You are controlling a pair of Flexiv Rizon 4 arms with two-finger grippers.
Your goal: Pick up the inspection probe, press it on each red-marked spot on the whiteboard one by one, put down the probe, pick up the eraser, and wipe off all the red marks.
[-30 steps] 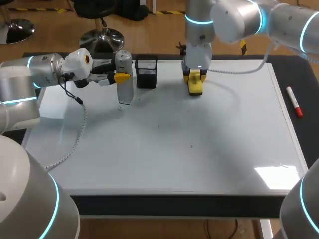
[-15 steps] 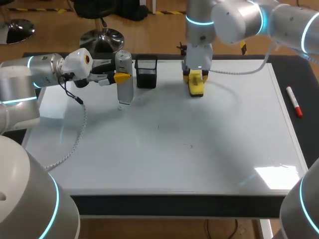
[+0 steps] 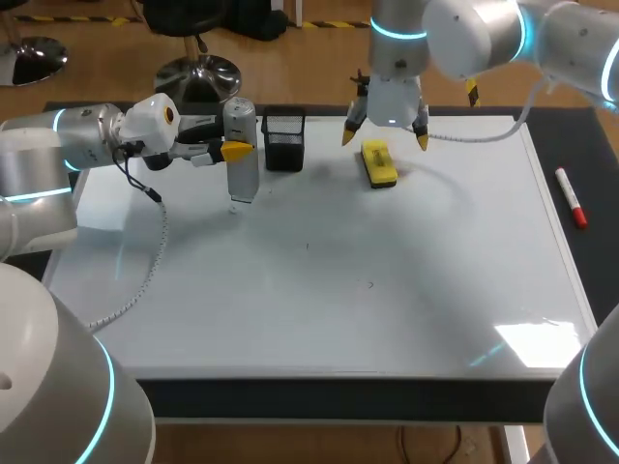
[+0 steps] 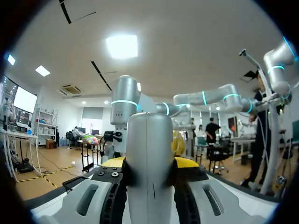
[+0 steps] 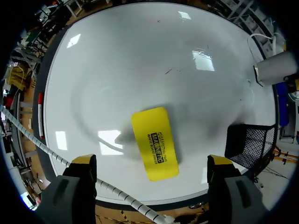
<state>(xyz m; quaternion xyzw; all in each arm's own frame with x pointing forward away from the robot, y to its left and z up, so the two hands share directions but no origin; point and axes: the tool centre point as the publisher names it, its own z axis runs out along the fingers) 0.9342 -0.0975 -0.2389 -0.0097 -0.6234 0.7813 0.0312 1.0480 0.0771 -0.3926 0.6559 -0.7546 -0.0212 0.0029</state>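
Hanging right above the eraser, the right gripper has its two fingers spread wide, one on each side, and neither touches it. The eraser lies flat on the whiteboard, near 12 o'clock. I see no red marks on the board, only a few tiny dark specks.

So I think this is the eraser step. Next, the fingers would go down and squeeze the eraser's long sides, or lift away if the wiping is done.

At 9 o'clock from the eraser sits a black mesh basket. It is too dark to tell what is inside.

Just past it, the left gripper pinches the probe, which stands upright. That one is not put down yet. A red pen lies off the board at 3 o'clock.
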